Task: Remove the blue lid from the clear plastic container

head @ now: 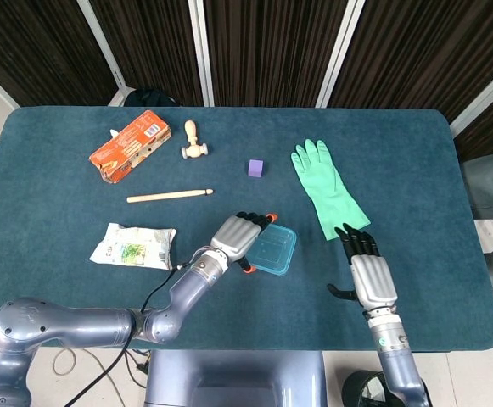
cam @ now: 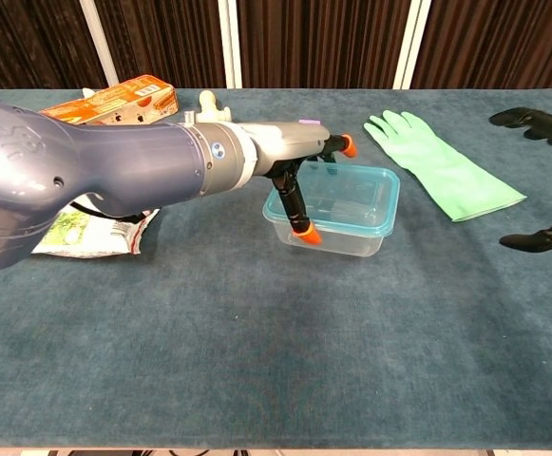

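The clear plastic container (head: 271,252) with its blue lid (head: 277,246) on stands near the table's front middle. My left hand (head: 238,236) grips its left end. In the chest view an orange-tipped thumb (cam: 305,235) presses the near wall of the container (cam: 352,237), and the other fingers (cam: 348,146) reach over the far edge of the lid (cam: 352,195). My right hand (head: 370,275) hovers open to the right of the container, apart from it. Only its fingertips (cam: 532,118) show at the chest view's right edge.
A green rubber glove (head: 327,191) lies behind and between the container and my right hand. A purple cube (head: 256,167), a wooden stick (head: 170,196), a snack bag (head: 133,246), an orange box (head: 130,146) and a wooden peg (head: 193,142) lie to the left and back.
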### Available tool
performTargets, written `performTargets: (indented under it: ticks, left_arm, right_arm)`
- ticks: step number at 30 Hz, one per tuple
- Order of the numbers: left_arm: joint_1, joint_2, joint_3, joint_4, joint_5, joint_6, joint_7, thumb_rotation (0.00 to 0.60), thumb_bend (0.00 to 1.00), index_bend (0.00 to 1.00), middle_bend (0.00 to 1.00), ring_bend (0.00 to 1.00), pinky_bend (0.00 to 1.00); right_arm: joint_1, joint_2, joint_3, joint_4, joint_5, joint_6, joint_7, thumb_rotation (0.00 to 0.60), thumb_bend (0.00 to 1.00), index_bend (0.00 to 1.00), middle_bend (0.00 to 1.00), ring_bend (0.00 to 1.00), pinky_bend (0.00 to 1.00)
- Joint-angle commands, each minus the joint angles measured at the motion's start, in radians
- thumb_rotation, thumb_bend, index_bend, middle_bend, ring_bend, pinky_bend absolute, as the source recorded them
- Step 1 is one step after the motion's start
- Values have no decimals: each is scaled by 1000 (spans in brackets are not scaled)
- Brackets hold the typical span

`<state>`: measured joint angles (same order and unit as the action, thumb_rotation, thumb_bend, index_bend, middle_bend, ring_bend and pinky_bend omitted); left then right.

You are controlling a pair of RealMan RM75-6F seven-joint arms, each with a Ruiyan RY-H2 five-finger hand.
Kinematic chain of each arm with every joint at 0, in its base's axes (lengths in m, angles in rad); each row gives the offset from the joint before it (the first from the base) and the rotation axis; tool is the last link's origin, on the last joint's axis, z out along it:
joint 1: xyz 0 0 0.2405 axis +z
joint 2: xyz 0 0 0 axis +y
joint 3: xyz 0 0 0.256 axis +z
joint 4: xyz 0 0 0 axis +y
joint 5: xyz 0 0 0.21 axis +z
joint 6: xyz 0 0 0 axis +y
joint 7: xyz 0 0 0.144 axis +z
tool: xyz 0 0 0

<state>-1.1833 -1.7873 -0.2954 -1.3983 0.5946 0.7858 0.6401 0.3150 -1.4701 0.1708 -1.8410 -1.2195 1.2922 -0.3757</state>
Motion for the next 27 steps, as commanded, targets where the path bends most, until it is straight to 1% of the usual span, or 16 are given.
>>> performTargets:
  ticks: [1,11,19,27]
  left_arm:
    - [-9,0,7,-4,-9,2,1,600,230,75,259,177,296]
    - [-36,-8,35,-4,-38,17,2,600,230,75,259,177,298]
    - [-43,-36,43,14,-43,23,-20,600,230,79,259,177,305]
    - [-55,-56,53,26,-48,31,-23,600,230,81,259,177,305]
  right_arm:
    - [9,-22,-5,7,2,0,-14,600,238,0,0,0,0]
    - [31,-92,-10,21,31,-2,-56,600,238,0,0,0,0]
    - [44,-127,-12,26,39,-3,-71,600,238,0,0,0,0]
    - [58,-177,-7,59,51,-3,-68,600,238,0,0,0,0]
